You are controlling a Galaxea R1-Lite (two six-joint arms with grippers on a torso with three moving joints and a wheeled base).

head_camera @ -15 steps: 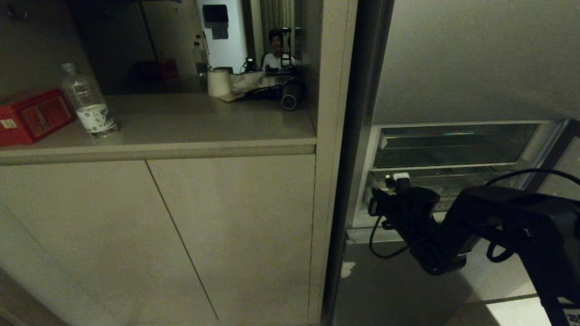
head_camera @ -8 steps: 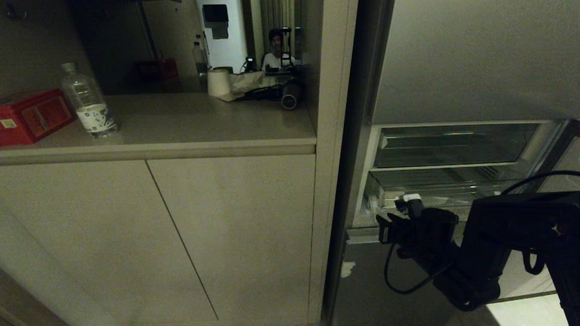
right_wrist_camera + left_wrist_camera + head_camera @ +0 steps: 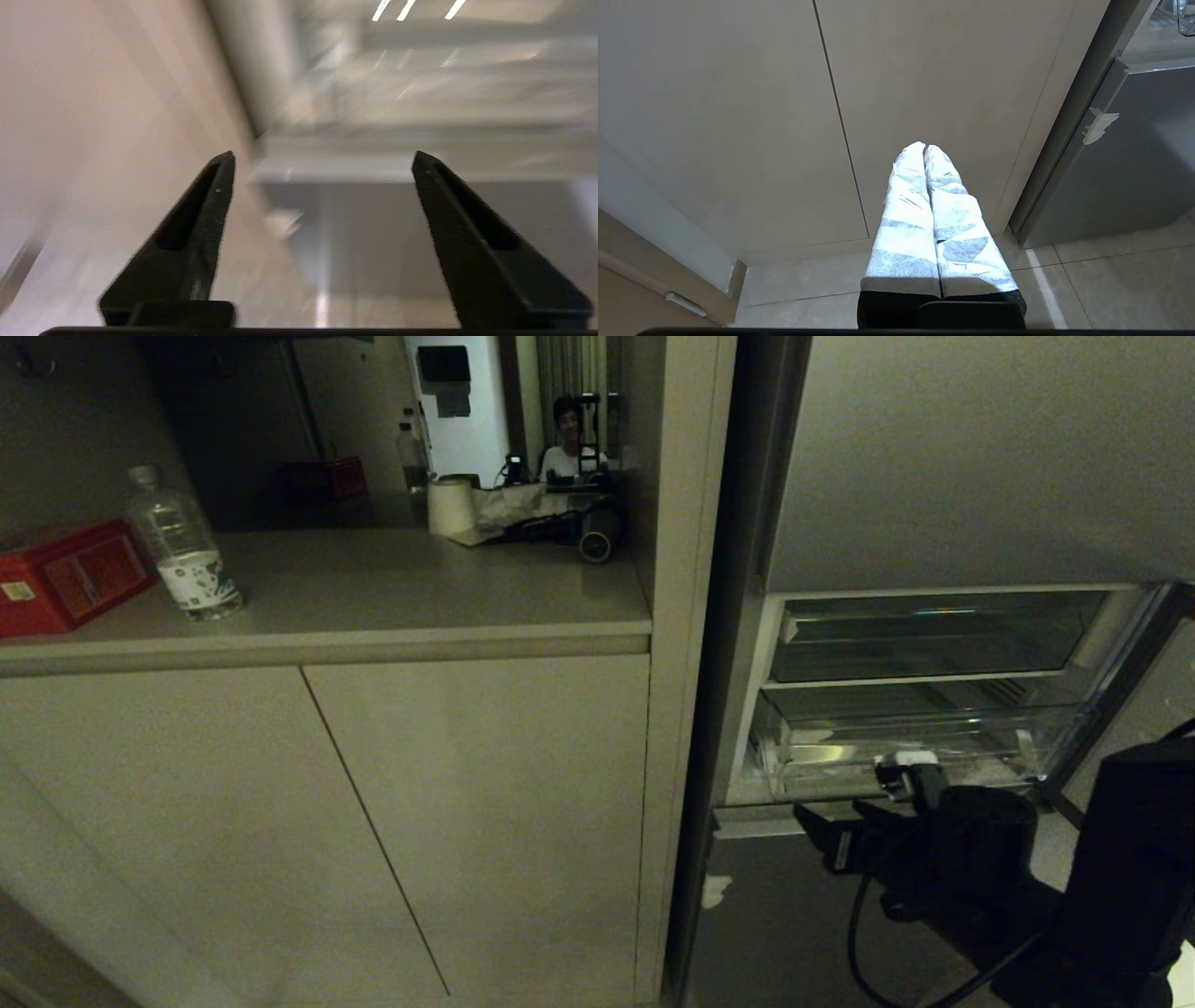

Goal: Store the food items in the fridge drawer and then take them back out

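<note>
The fridge drawer [image 3: 896, 747], a clear shallow tray, sits under a glass shelf in the open fridge at the right of the head view. My right gripper [image 3: 826, 835] hangs just below and in front of the drawer's front edge, apart from it. In the right wrist view this right gripper [image 3: 322, 156] is open wide, with nothing between its black fingers [image 3: 205, 210]. My left gripper [image 3: 924, 145] is parked low and shut, its white-taped fingers pointing at the cabinet doors. The food items are out of view.
Beige cabinet doors [image 3: 373, 821] fill the left, under a counter [image 3: 373, 588] that holds a red box [image 3: 65, 574], a water bottle [image 3: 182, 546] and a paper roll [image 3: 451, 506]. A grey lower fridge panel [image 3: 775, 915] lies below the drawer. A person shows in a mirror behind the counter.
My right gripper has gone from shut to open. It has drawn back from the drawer's front, to the right. More of the drawer now shows. The left arm has not moved.
</note>
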